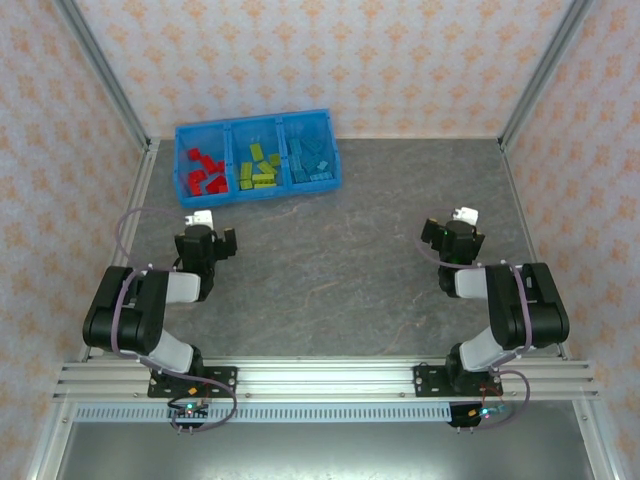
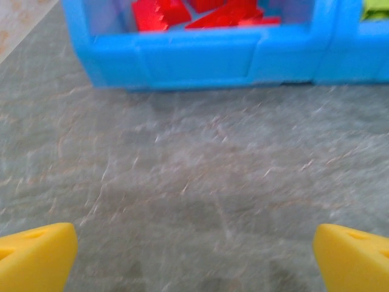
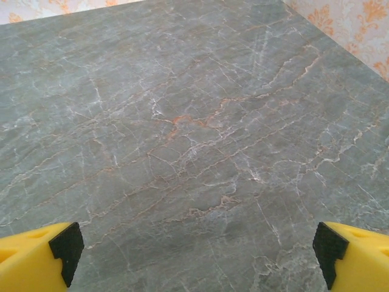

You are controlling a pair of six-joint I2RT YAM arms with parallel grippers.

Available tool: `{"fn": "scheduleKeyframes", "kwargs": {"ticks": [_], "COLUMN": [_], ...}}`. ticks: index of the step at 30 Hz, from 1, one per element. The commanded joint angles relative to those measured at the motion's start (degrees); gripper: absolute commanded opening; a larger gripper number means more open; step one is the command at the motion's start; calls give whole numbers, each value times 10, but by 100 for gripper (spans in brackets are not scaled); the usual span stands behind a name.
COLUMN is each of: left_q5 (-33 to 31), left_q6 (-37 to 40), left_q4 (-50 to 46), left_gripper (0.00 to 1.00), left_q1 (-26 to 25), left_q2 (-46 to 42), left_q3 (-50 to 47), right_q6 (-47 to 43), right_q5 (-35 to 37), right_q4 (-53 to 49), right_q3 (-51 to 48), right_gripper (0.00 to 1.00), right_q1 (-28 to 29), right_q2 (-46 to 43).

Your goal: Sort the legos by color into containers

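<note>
Grey veined stone tops the table [image 1: 330, 285], walled in by cream wallpaper with an orange motif [image 1: 330, 60]. At the left, the left end effector [image 1: 207, 240] has its yellow fingers [image 2: 36, 258] spread wide, with nothing between them but bare table. Just ahead of it stands the bright-blue tray [image 1: 260, 193], at the far left of the table near the back wall. Its left compartment holds the red legos [image 1: 203, 172], the middle one the lime-green legos [image 1: 260, 168], and the right one the light-blue legos [image 1: 310, 162]. The left wrist view looks at the tray's near wall [image 2: 200, 61], with red bricks showing over it. Well apart, on the right side of the table, the right end effector [image 1: 452, 238] also stands spread wide and empty, its black pads [image 3: 65, 246] over bare stone.
</note>
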Motion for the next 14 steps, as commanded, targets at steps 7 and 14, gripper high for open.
{"fn": "scheduleKeyframes", "kwargs": {"ticks": [7,14], "left_q5": [12,12], "left_q6": [19,19], "left_q4": [32,35], "left_gripper": [100,100], "left_q1": [-10,-10], "left_q2": [-11,-11], "left_q3": [19,18], "right_q6": [-6,-6], "right_q5": [-14,-14], "right_q4": [13,18], "right_q3": [11,8], "right_gripper": [99,99], "right_q1": [-2,-2], "right_q2": [-6,-7]}}
